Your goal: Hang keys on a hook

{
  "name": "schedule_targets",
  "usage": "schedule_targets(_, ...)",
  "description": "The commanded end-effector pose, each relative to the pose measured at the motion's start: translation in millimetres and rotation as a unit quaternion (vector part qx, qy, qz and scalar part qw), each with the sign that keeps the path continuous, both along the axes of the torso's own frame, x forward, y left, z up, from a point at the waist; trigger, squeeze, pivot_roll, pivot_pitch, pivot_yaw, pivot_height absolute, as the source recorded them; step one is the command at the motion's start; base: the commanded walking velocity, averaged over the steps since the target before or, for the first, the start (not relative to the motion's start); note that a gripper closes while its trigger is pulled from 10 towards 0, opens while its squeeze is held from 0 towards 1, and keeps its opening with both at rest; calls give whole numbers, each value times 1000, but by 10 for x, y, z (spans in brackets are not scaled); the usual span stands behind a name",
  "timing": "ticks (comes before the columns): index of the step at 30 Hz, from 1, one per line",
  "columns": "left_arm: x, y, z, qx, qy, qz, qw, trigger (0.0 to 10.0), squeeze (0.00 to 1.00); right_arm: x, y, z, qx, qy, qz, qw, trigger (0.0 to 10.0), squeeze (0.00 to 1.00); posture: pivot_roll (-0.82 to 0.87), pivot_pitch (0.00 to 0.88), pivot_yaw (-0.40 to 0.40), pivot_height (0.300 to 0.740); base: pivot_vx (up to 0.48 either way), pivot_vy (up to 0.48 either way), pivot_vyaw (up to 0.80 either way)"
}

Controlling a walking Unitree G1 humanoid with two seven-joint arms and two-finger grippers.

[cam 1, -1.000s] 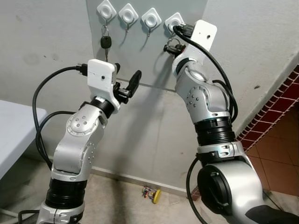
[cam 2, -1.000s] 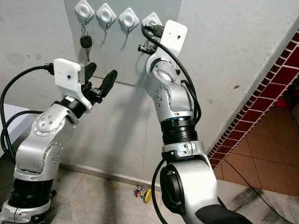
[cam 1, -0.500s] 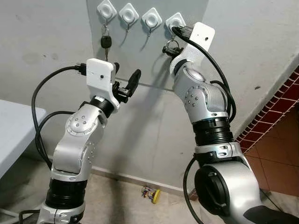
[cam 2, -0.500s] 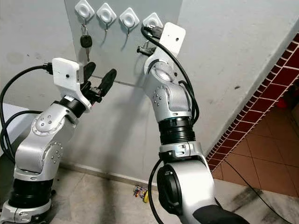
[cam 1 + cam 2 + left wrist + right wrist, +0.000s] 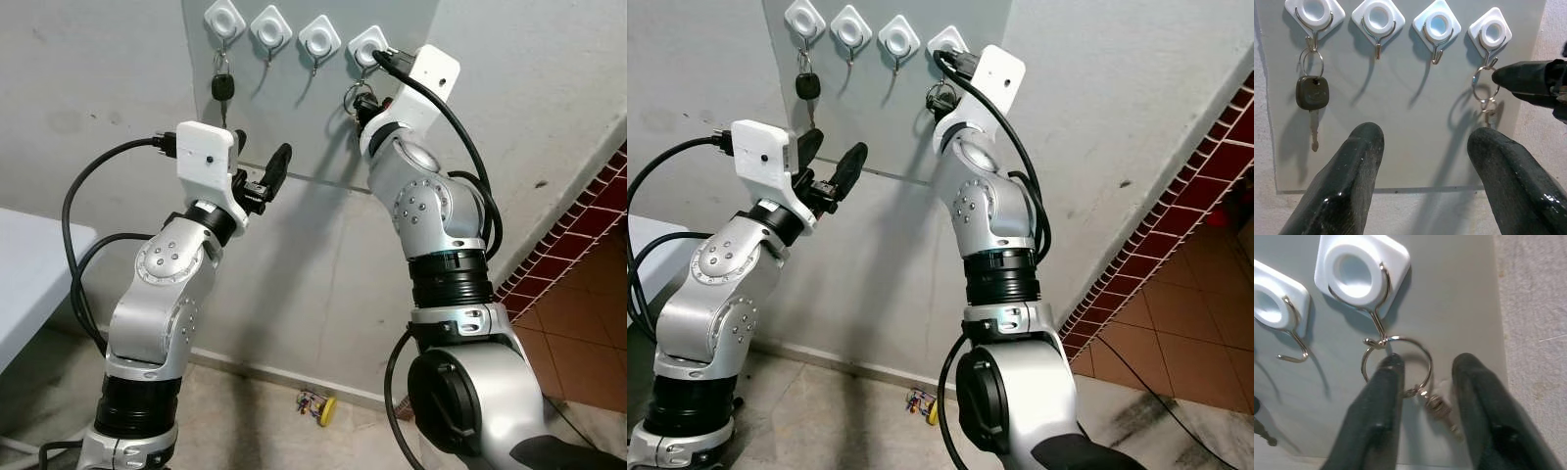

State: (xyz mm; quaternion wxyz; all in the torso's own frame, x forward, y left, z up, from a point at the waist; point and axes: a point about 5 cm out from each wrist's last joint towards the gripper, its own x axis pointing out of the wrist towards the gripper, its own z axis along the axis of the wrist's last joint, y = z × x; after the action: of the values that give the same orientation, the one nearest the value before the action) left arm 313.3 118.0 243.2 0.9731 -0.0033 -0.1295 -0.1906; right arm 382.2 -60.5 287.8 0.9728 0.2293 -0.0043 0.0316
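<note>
Four white diamond hooks sit in a row on a grey panel [image 5: 392, 147]. A black-headed key [image 5: 223, 88] hangs from the leftmost hook. A silver key ring [image 5: 1396, 360] with a small key rests on the wire tip of the rightmost hook [image 5: 1359, 271]. My right gripper [image 5: 1429, 361] is raised to that hook, its fingers apart on either side of the ring's lower half, one fingertip overlapping the ring. My left gripper [image 5: 263, 157] is open and holds nothing, below the panel's middle and pointing at the hooks.
The two middle hooks [image 5: 1378, 19] are bare. A white table edge [image 5: 29, 264] stands at the left. A small colourful object [image 5: 318, 403] lies on the floor by the wall. Red tiles [image 5: 588, 215] line the right side.
My right gripper has stayed at the rightmost hook with the key ring, which now rests on the hook's wire. My left arm has shifted slightly left.
</note>
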Motion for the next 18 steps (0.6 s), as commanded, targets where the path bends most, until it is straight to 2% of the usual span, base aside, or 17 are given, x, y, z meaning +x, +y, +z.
schedule_targets(1,-18,-34,49,2,-8,-7,1000,10000,0,-33,16,15,18,-11,7,1000,10000,1000,-15,0,-110,724,0,0,0)
schedule_targets(3,-18,-34,49,2,-8,-7,1000,10000,0,-33,16,15,18,-11,7,1000,10000,1000,-15,0,-110,724,0,0,0)
schedule_targets(4,-16,-28,32,3,-6,-1,1000,10000,0,-58,-7,-22,8,-35,9,999,10000,1000,-15,0,-110,724,0,0,0)
schedule_targets(5,-5,-2,-51,-4,2,12,1000,10000,0,-121,-60,-217,-23,-82,23,996,10000,1000,-17,0,-109,724,0,0,0)
schedule_targets(6,1,17,-111,-10,10,17,1000,10000,0,-157,-87,-323,-47,-110,28,992,10000,1000,-17,0,-104,724,0,0,0)
schedule_targets(7,1,17,-111,-10,10,17,1000,10000,0,-157,-87,-323,-47,-110,28,992,10000,1000,-17,0,-104,724,0,0,0)
schedule_targets(8,9,41,-211,-8,15,27,999,10000,0,-214,-99,-438,-23,-145,65,987,10000,1000,-17,0,-104,724,0,0,0)
schedule_targets(10,17,63,-308,-12,24,37,999,10000,0,-232,-134,-586,-25,-140,72,987,10000,1000,-17,0,-104,724,0,0,0)
schedule_targets(11,25,85,-382,-9,32,48,998,10000,0,-240,-150,-706,-50,-135,71,987,10000,1000,-22,0,-97,724,0,0,0)
schedule_targets(14,4,134,-453,5,10,74,997,10000,0,-255,-174,-901,-73,-120,76,987,10000,1000,-22,0,-94,724,0,0,0)
schedule_targets(15,22,162,-556,-10,42,78,996,10000,0,-279,-196,-1024,-85,-113,78,987,10000,1000,-24,0,-90,724,0,0,0)
schedule_targets(16,22,162,-556,-10,42,78,996,10000,0,-279,-196,-1024,-85,-113,78,987,10000,1000,-24,0,-90,724,0,0,0)
schedule_targets(18,24,210,-654,-15,55,86,995,10000,0,-319,-225,-1170,-104,-111,81,985,10000,1000,-25,0,-87,724,0,0,0)
